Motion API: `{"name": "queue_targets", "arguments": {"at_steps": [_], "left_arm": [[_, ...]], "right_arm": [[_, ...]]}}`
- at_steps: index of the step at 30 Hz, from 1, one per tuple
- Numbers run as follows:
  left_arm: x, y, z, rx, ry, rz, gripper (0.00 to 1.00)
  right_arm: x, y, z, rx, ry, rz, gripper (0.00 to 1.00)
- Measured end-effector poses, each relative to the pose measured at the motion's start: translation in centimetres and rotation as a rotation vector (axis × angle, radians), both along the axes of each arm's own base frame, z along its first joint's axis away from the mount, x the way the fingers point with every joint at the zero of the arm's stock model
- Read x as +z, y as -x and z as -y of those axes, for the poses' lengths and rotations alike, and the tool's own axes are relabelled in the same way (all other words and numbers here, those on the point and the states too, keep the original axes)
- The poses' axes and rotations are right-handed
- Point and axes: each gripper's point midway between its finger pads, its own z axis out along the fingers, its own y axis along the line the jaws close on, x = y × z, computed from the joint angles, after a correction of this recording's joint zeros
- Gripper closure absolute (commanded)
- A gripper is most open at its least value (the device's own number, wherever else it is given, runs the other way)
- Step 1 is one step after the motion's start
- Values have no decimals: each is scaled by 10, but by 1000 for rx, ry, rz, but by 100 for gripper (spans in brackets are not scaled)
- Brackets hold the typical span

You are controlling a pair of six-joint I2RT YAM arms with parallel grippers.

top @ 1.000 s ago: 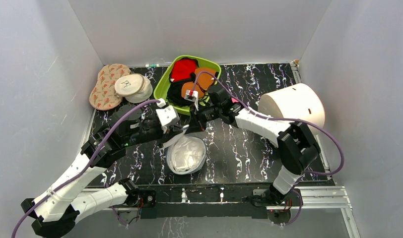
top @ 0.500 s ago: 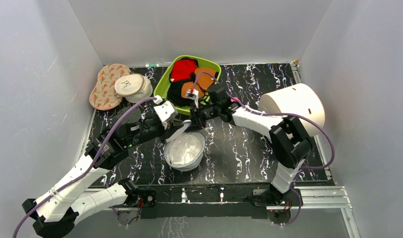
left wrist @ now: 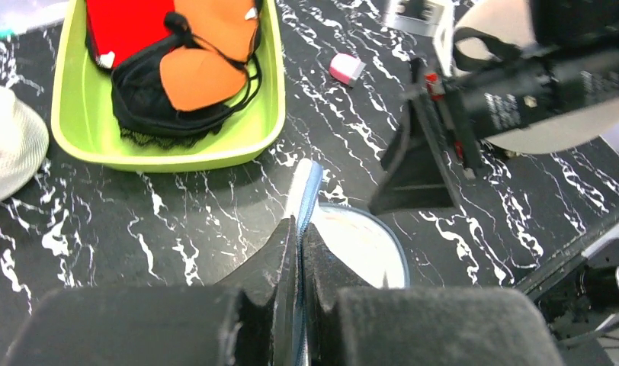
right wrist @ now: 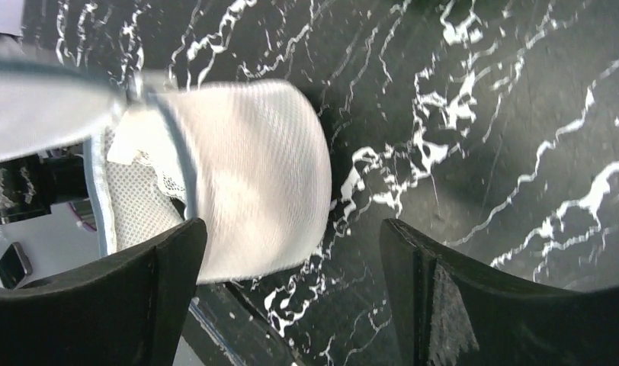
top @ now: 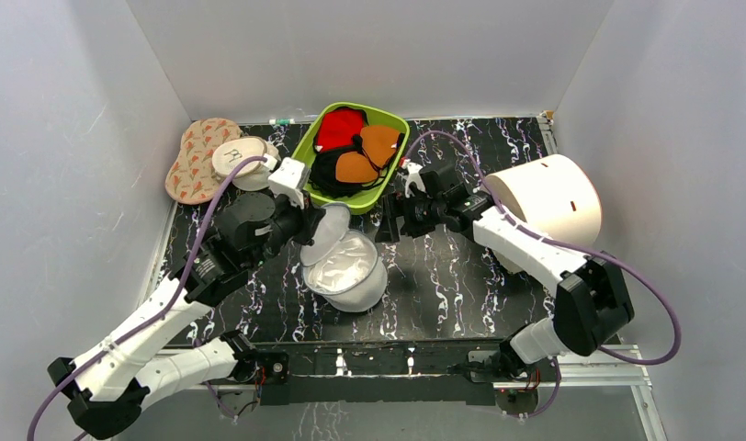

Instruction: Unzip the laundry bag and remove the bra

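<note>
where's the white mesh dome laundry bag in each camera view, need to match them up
Top external: the small white mesh dome-shaped laundry bag lies open at centre, between the two arms.
Left wrist: laundry bag at lower centre, its grey zipper edge pinched in the left gripper.
Right wrist: laundry bag left of centre, beyond the open right gripper.
Shared landmark: the black white-veined table top under it in all three.

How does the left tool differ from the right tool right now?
The left tool is shut, pinching the grey-edged flap of the white mesh dome-shaped laundry bag; the right tool is open and holds nothing. The left tool touches the bag; the right tool appears clear of it. Both are black.
</note>
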Motion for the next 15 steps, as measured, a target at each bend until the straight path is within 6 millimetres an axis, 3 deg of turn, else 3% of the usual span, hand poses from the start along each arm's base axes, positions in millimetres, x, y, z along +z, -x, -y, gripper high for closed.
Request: {"name": "queue_targets", "arguments": {"at_steps": [5,9,12,15], "left_arm": [[-11,-10,-6,114,-2,-86,100],[-2,-14,-10,174,8,-113,100],[7,-15,-11,196,18,-131,100],[6,-14,-12,203,6,-148,100]], "right_arm": [[3,24,4,-42,32,-40,10],[5,50,-19,6,28,-54,9],[-8,69,-36,47,61,-80,11],[-27,74,-41,43,139,-102,19]]}}
